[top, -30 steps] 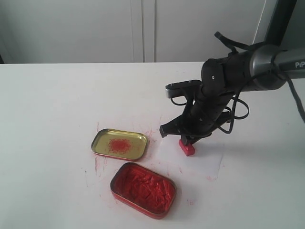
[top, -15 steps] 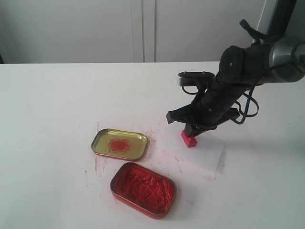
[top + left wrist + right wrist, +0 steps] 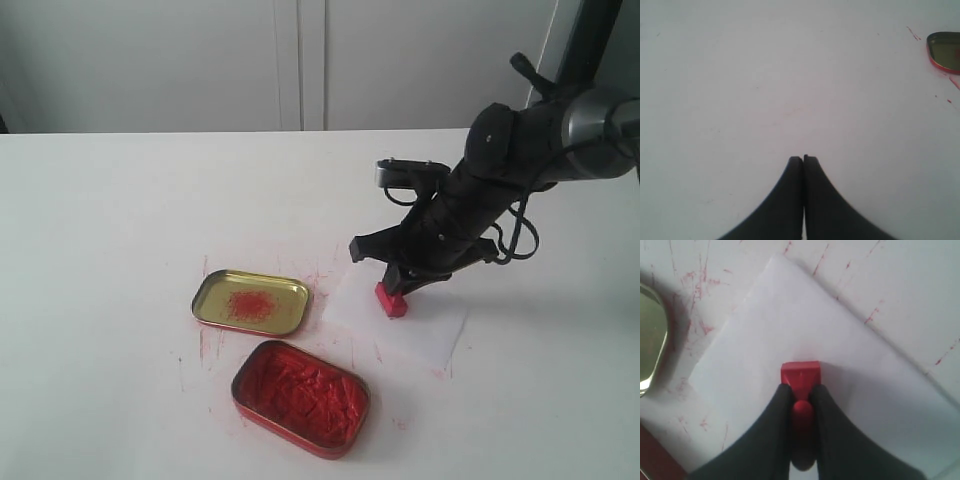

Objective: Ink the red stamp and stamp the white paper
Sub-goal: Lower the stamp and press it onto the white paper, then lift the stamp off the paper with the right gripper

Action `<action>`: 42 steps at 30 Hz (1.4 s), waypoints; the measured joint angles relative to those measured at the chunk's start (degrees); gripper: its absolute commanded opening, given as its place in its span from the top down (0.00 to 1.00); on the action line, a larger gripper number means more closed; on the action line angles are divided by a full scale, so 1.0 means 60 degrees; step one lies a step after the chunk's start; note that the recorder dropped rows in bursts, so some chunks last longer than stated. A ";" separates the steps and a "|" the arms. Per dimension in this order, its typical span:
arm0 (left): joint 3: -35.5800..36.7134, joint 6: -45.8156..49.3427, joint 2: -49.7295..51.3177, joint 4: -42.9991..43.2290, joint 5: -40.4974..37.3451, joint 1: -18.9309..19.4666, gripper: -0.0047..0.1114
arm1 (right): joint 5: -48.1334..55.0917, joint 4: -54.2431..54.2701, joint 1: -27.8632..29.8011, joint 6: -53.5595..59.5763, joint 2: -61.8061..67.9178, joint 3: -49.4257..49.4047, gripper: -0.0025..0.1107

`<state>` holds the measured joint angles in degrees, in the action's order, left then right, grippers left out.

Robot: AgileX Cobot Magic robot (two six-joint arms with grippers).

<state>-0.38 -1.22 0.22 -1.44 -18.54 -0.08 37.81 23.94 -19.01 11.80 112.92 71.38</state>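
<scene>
Right wrist view: right pincer (image 3: 801, 394) clamps knob of small red plastic stamp (image 3: 800, 373), base flat on thin white paper sheet (image 3: 765, 320) to print.

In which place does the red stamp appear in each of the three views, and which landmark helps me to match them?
Exterior view: the red stamp is on the white paper, right of centre.
Left wrist view: not in it.
Right wrist view: mid-picture, on the paper, its knob held by the right gripper.
Shared landmark: the gold-lined tin, seen in all three views, and.
</scene>
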 measured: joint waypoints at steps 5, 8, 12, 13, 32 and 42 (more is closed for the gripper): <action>0.0000 0.0000 0.0000 0.0000 0.0000 0.0000 0.96 | 0.0127 0.0375 0.0159 0.0342 0.0161 0.0000 0.98; 0.0000 0.0000 0.0000 0.0000 0.0000 0.0000 0.96 | 0.0144 0.0462 0.0183 0.0415 0.0180 0.0000 0.98; 0.0000 0.0000 0.0000 0.0000 0.0000 0.0000 0.96 | 0.0163 0.0517 0.0203 0.0459 0.0176 0.0000 0.98; 0.0000 0.0000 0.0000 0.0000 0.0000 0.0000 0.96 | 0.0163 0.0531 0.0203 0.0459 0.0176 0.0000 0.98; 0.0000 0.0000 0.0000 0.0000 0.0000 0.0000 0.96 | 0.0149 0.0557 0.0203 0.0476 -0.0850 0.0000 0.98; 0.0000 0.0000 0.0000 0.0000 0.0000 0.0000 0.96 | -0.0047 0.4002 0.0203 0.2483 -0.0875 0.0000 0.98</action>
<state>-0.38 -1.22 0.22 -1.44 -18.54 -0.08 37.54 47.96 -17.80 26.70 107.67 71.38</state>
